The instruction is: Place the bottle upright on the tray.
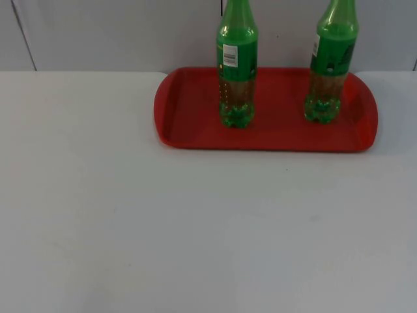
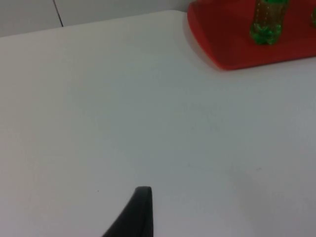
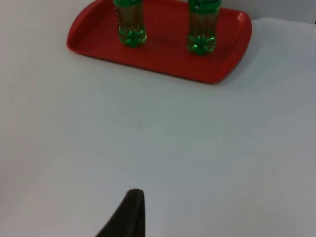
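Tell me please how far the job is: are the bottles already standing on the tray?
It looks finished. Both green bottles, the left bottle and the right bottle, stand upright on the red tray, apart from each other. Nothing is in hand: no bottle lies on the white table, and nothing visible is left to place.

The white table (image 1: 195, 228) bears a red tray (image 1: 189, 124).

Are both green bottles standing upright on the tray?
Yes. The left bottle and right bottle stand upright, bases down, on the red tray.
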Controlling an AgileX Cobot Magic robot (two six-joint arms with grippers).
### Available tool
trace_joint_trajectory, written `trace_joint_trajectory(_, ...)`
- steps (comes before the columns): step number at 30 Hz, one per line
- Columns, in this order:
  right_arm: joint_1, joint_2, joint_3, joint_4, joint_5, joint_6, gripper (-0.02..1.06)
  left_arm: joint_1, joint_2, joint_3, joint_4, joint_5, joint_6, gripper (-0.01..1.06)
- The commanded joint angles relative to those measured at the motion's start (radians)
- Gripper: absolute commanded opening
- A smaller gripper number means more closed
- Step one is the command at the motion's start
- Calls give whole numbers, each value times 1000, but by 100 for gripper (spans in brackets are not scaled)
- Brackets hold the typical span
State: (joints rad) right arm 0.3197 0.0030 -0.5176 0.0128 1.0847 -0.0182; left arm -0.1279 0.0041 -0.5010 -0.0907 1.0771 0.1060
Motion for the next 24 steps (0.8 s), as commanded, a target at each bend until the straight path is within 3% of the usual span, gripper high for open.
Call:
trace_joint_trajectory(1, 4, -3, 2, -3, -4, 0, 105, 1, -4, 5, 3, -1, -7, 105)
trace_joint_trajectory(24, 2, -3, 2, -2, -4, -11, 105, 1, -4, 5, 3, -1, -7, 105)
